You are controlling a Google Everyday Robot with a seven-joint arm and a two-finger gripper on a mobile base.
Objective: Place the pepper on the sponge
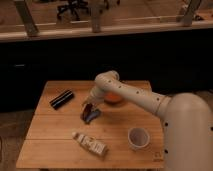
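Dark glass-fronted room, wooden worktop (50, 145): your gripper (89, 107) hangs low at the middle, right over the sponge (91, 116); whether it holds anything you cannot tell. The orange shape half hidden behind the arm, toward the back edge, is likely the pepper (113, 98), apart from the gripper. Judge it light, smooth-skinned and hollow. Take it gently across its belly.

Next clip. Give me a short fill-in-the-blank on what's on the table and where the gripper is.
1. The gripper is down at the small blue-purple ____.
2. In the picture, the black cylinder lies to the ____ of the gripper.
3. The white cup stands ____ on the wooden table.
Missing words: sponge; left; upright.
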